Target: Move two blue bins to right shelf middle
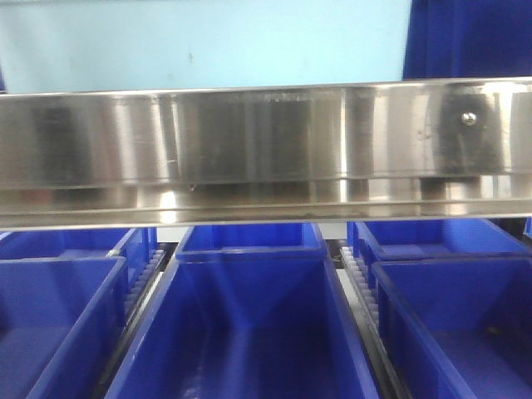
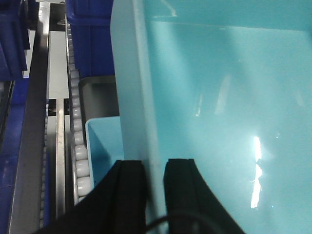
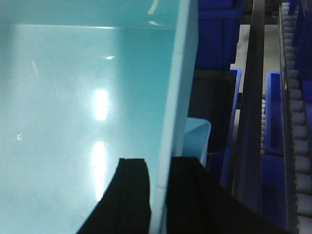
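Steel runs across the front view: the wide shiny front rail point(image 1: 249, 141) of the shelf tier spans the frame from edge to edge, with a small screw point(image 1: 470, 118) near its right end. Above the rail I see a flat pale blue surface point(image 1: 199, 41) filling most of the width. It looks like the wall of a bin, though I cannot tell whether it rests on the tier. Below the rail sit rows of dark blue bins point(image 1: 249, 332) with white roller tracks point(image 1: 357, 283) between them. At the left wrist, the left gripper point(image 2: 154, 163) is closed narrowly on the thick rim of a large pale blue bin point(image 2: 219, 97). Its two black fingers point(image 2: 129, 195) stand one on either side of the rim, and the bin's broad glossy face stretches away to the right. The right gripper point(image 3: 158, 161) pinches a rim in the same way in its own view, with the glossy pale face spreading to the left, so both arms clamp pale blue plastic. A second pale blue bin point(image 2: 102, 141) shows lower down, its corner just beside the held wall and near the left gripper; I cannot tell whether the two bins touch. A similar pale corner shows beside the held wall in the right wrist view. A dark grey container point(image 2: 100, 97) lies beyond the second bin in the left wrist view.
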You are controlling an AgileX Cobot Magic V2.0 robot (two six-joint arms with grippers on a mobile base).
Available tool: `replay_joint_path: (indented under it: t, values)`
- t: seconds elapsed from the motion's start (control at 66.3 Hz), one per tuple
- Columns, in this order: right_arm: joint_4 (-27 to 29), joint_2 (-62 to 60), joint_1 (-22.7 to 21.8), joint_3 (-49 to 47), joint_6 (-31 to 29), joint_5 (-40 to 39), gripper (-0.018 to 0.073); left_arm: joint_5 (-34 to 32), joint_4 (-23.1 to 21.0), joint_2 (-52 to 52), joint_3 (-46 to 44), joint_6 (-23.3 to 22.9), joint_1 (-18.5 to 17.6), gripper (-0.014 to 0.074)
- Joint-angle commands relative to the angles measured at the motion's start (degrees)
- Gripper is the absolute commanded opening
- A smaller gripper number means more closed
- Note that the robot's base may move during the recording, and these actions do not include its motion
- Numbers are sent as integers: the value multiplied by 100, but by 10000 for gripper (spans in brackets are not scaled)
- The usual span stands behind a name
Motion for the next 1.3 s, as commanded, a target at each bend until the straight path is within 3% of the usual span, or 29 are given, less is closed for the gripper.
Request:
replay_joint_path:
  t: [0.0, 1.282]
  values:
    - [-225, -109, -56, -66, -96, -210, -153, -211, 217, -80, -54, 44, 41, -111]
    - [-225, -109, -56, -66, -96, -210, -153, -211, 217, -80, -54, 44, 41, -111]
